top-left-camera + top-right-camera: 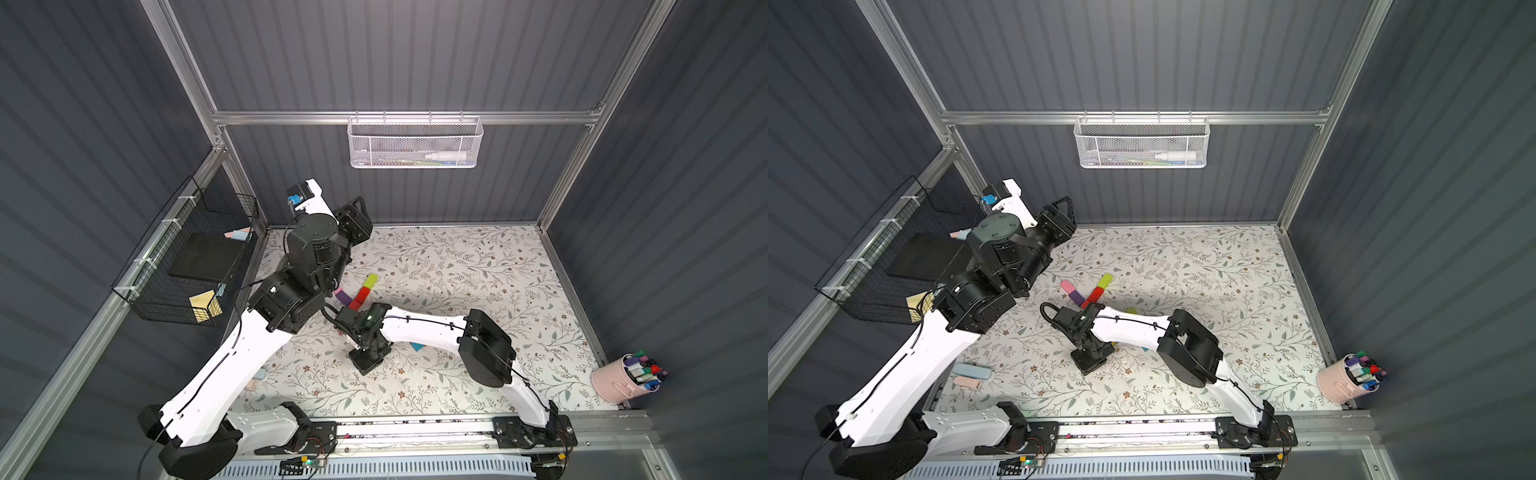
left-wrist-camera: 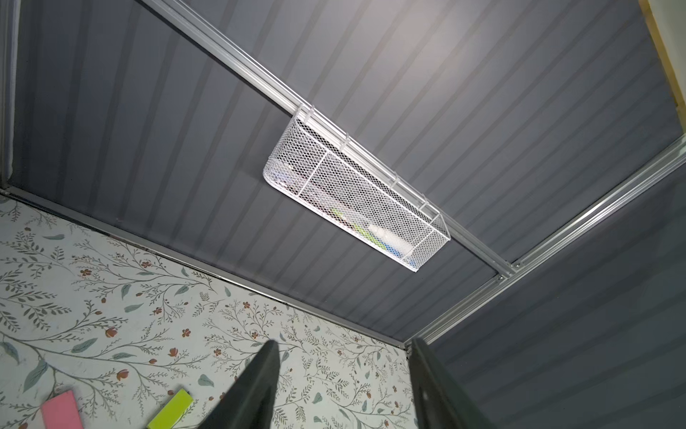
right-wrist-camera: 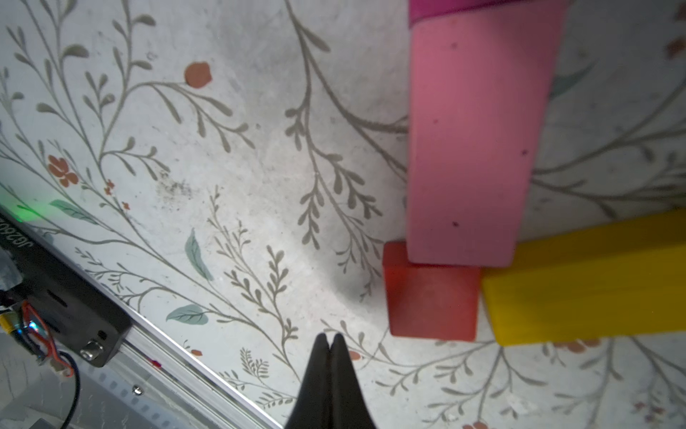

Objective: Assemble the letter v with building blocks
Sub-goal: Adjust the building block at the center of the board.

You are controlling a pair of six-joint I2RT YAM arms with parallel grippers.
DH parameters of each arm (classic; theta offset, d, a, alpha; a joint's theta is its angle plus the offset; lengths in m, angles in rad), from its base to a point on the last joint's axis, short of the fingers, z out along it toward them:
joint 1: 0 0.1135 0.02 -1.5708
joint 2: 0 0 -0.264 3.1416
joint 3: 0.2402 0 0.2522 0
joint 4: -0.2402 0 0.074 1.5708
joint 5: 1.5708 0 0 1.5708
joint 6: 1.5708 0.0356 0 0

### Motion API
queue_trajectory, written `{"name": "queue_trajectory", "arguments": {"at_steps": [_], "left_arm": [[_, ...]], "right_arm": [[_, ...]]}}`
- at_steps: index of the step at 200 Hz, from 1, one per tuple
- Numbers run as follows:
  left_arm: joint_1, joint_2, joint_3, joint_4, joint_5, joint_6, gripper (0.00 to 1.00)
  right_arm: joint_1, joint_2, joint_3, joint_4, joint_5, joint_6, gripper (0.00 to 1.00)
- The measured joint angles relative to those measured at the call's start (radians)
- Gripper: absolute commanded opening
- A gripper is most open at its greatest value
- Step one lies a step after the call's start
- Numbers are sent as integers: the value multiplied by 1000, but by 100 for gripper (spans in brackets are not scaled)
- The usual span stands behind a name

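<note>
**Partly laid V at mid-mat, neither arm gripping a brick**

Centrally on the floral-patterned mat (image 1: 1183,257), two slanted rows of bricks run toward each other. A pink rectangular brick (image 1: 1067,286) and a purple brick (image 1: 1076,297) make one stroke. A red brick (image 1: 1095,294) and a lime-green brick (image 1: 1105,280) make the other. The spot where the strokes meet is in view just beyond the right arm's wrist.

The left gripper (image 2: 344,341) hangs near the back-left corner, above the mat. Its two dark fingers stand well apart with nothing between them. Its wrist view catches the ends of the pink and lime-green bricks.

The right gripper (image 3: 329,336) is low over the mat on the near side of the V. Its fingers are pressed together and hold nothing. Near its tips, but apart from them, lies a small red square brick (image 3: 430,301). This brick touches the end of a second long pink brick (image 3: 471,141), and a yellow rectangular brick (image 3: 586,286) lies just beside it. A sliver of magenta brick (image 3: 445,5) shows at the pink one's far end.

A teal brick (image 1: 417,346) peeks out from under the right forearm.
</note>
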Motion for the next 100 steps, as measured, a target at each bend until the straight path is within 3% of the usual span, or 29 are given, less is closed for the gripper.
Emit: {"name": "queue_trajectory", "arguments": {"at_steps": [100], "left_arm": [[49, 2, -12, 44, 112, 20, 61]], "right_arm": [[0, 20, 24, -27, 52, -10, 0]]}}
